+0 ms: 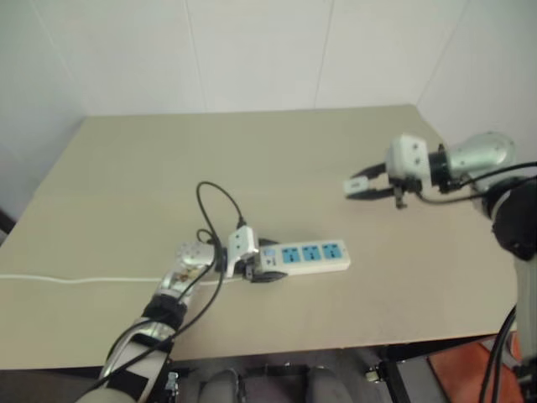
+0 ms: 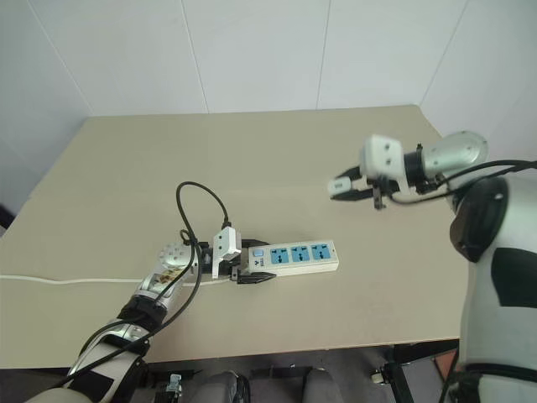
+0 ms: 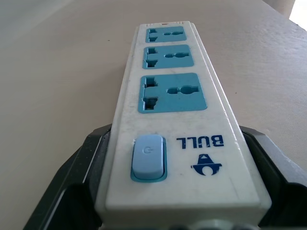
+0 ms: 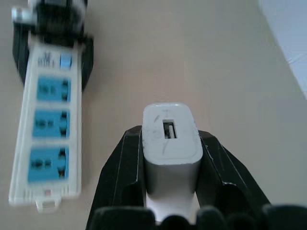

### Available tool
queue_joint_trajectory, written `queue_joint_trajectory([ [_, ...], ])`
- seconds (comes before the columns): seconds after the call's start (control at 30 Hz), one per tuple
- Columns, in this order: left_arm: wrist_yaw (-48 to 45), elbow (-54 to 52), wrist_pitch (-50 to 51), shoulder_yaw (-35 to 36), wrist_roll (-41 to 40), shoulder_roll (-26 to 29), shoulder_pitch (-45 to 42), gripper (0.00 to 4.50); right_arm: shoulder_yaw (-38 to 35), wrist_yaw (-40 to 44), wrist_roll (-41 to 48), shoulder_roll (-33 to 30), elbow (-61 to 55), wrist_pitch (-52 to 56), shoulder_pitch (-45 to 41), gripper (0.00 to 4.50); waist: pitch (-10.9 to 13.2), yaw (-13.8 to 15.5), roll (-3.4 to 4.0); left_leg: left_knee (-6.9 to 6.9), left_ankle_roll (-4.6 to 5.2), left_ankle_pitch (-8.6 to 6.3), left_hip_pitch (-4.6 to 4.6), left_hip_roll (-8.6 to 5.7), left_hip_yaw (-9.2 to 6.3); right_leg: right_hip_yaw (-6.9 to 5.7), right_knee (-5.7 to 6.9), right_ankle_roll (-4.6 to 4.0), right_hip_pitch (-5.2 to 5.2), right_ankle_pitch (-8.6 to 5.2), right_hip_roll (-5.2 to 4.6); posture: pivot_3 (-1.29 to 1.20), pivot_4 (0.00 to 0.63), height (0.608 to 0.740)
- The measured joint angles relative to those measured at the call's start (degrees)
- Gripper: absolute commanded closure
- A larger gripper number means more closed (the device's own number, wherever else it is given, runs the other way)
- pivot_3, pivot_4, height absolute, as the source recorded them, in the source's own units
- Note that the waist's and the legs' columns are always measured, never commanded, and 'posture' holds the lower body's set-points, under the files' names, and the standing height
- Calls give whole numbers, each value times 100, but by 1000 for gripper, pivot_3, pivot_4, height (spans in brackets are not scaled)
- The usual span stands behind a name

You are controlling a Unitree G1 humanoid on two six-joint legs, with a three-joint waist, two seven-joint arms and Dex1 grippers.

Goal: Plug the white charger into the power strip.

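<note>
White charger (image 4: 170, 143), one rounded plastic block, sits clamped between the right gripper's (image 1: 362, 186) black fingers, raised above the table (image 1: 252, 159) well apart from the power strip (image 1: 306, 256); its USB slot shows in the right wrist view. Left gripper (image 1: 260, 267) clasps the strip's switch end. Left wrist view reveals three blue sockets.

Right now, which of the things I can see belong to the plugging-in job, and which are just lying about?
Part of the job:
- white charger, held in the right gripper above the table
- power strip with three blue sockets, switch end gripped by the left gripper

Just there:
- beige table
- thin white cord trailing from the strip
- black cables on the left arm
</note>
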Motion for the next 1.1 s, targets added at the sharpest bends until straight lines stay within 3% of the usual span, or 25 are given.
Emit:
queue_joint_trajectory([
  [0.17,-80,125,-33,-21,2,14,-139,1153,-894,162,705,401,2,547,534,3393,1,-1,-2,0,-5,-1,-6,-4,1,-4,0,1,-1,0,0,0,150,740],
  [0.27,-127,186,-70,-17,-4,35,-167,1153,-1291,212,888,747,8,389,1151,3393,3,-21,-5,-1,-7,0,-13,-5,6,-1,1,1,-13,0,0,0,150,740],
  [0.47,-224,205,-96,-8,-11,84,-209,1153,-1683,373,928,1270,12,65,1604,3393,4,-44,-7,-1,-13,4,-20,-3,9,-3,3,2,-22,0,1,0,150,740],
  [1.1,-292,147,-88,-8,-30,142,-142,1153,-1200,448,332,1848,16,98,2069,3393,5,-62,-8,-1,-14,4,-18,-1,7,0,4,2,-22,0,6,0,150,740],
])
